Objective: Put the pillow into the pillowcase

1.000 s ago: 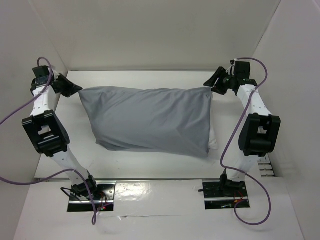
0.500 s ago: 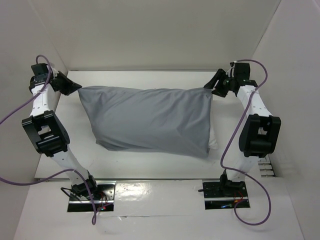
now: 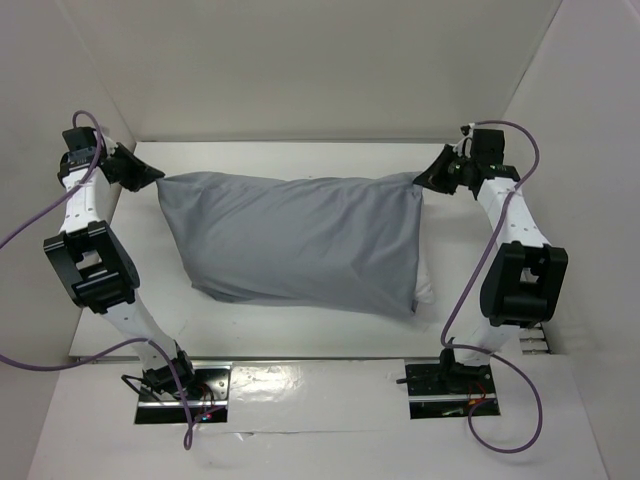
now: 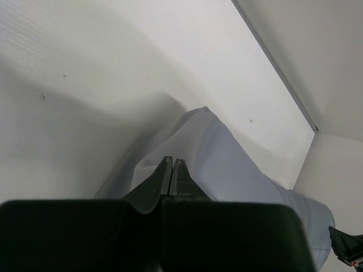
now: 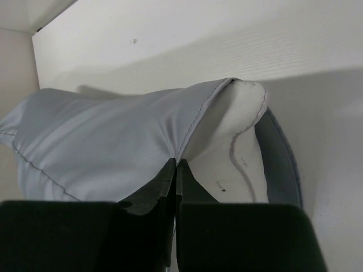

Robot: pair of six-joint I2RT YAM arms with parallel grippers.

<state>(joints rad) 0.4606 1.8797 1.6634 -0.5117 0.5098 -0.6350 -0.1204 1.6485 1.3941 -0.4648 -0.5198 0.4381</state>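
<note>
I see the grey pillowcase point(image 3: 300, 240) lying across the table point(image 3: 300, 335), pulled taut between both arms. My left gripper point(image 4: 172, 170) is pinched tight on its far-left corner, and my right gripper point(image 5: 174, 170) is clamped on the far-right hem. The white pillow point(image 5: 238, 141) sits inside, its right end showing.

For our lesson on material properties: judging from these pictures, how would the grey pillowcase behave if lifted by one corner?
Probably floppy: the pillowcase draws into thin peaks where the left gripper and right gripper pinch its corners. Likely light and thin, given its wrinkles. It may slide along the pillow, whose white end shows uncovered.
</note>
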